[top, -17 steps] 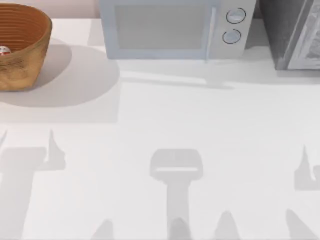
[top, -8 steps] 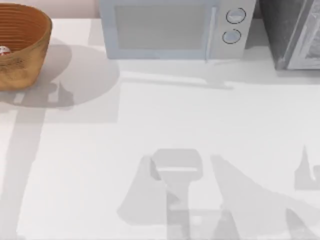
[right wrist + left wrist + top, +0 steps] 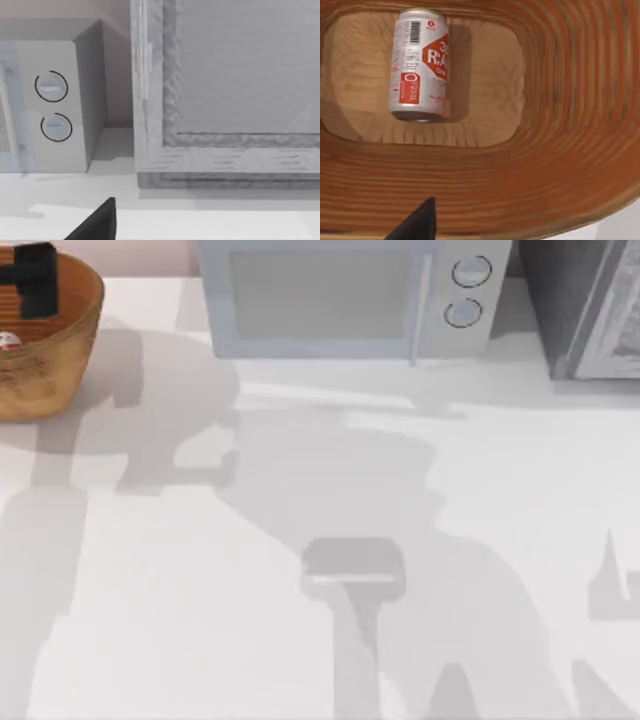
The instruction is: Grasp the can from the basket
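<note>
The basket [image 3: 62,352], a woven orange-brown bowl, stands at the table's far left corner. My left gripper [image 3: 30,280] hangs as a black shape over the basket's opening. The can [image 3: 8,340] shows as a small red-and-white spot at the picture's left edge, inside the basket. In the left wrist view the can [image 3: 419,65] lies on its side on the basket's flat bottom, with the ribbed basket wall [image 3: 560,125] around it. A black part of the left gripper [image 3: 417,224] sits above the near wall, apart from the can.
A pale microwave [image 3: 345,295] stands at the back middle, a grey cabinet [image 3: 585,305] at the back right. The right wrist view faces the microwave's dials [image 3: 52,107] and the cabinet [image 3: 225,90], with a black part of the parked right gripper [image 3: 97,224] low in it.
My left gripper has come into the top view above the basket. The arm's shadow has swept across the table toward the basket. The can has not moved.
</note>
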`<state>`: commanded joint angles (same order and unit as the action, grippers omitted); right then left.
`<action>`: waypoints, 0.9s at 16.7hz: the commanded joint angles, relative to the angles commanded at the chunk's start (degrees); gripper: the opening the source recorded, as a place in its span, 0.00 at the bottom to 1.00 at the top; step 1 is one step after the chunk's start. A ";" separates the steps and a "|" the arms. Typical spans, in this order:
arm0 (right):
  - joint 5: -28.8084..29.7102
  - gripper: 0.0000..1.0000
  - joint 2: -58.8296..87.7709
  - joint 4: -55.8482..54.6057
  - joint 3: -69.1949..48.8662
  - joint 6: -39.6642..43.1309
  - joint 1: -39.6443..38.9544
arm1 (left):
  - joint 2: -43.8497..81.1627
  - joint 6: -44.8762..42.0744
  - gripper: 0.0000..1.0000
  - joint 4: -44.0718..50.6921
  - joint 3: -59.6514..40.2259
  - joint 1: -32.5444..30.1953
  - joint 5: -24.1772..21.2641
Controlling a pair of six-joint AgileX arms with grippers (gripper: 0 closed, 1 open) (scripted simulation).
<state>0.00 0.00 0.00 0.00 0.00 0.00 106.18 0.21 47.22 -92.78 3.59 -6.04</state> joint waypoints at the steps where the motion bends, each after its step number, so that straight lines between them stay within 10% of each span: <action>1: 0.00 1.00 0.00 0.00 0.00 0.00 0.00 | 5.21 -0.26 1.00 3.07 -3.71 0.33 -0.24; 15: 0.00 1.00 0.00 0.00 0.00 0.00 0.00 | 42.29 -8.27 1.00 30.63 -46.75 5.08 -1.02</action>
<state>0.00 0.00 0.00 0.00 0.00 0.00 148.47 -8.06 77.84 -139.53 8.67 -7.06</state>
